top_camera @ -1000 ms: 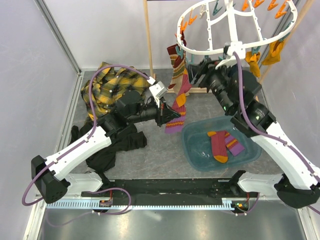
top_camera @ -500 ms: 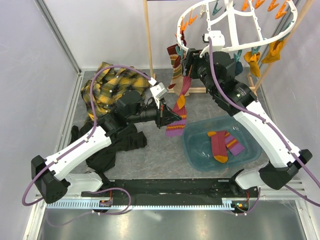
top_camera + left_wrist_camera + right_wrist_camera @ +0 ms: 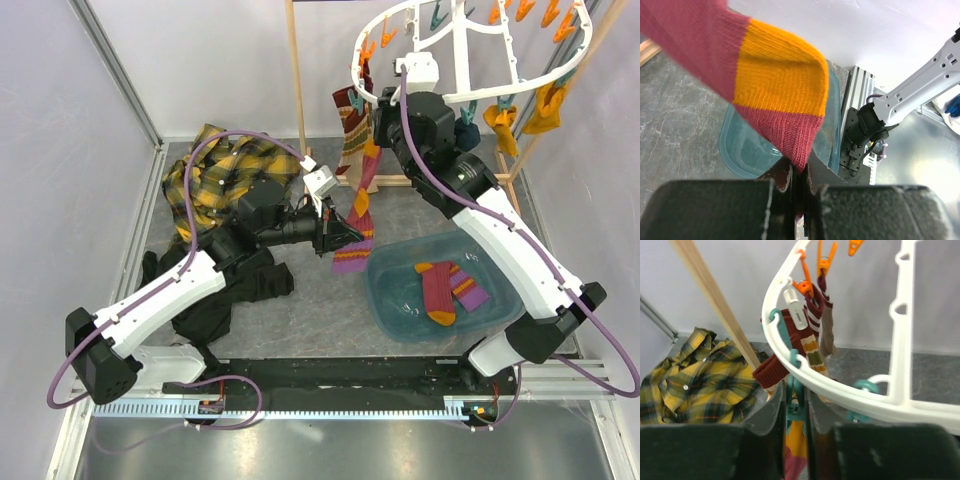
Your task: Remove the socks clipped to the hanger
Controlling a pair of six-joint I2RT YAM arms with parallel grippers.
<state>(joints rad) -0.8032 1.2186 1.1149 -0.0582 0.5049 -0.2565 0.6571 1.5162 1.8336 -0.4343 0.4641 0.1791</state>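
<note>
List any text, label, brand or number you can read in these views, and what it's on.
No readable text in any view.
Hanger, striped sock in the left gripper, teal clip in the right gripper: no print visible.
Small orange part on the front rail: too small to tell whether it carries markings.

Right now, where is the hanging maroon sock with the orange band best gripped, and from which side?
Grip the sock at its loose lower end, side-on from the left. Its top is pinned under the hanger rim, so only that dangling end is free; the left claw pinches it there while the right claw squeezes the teal clip above.
</note>
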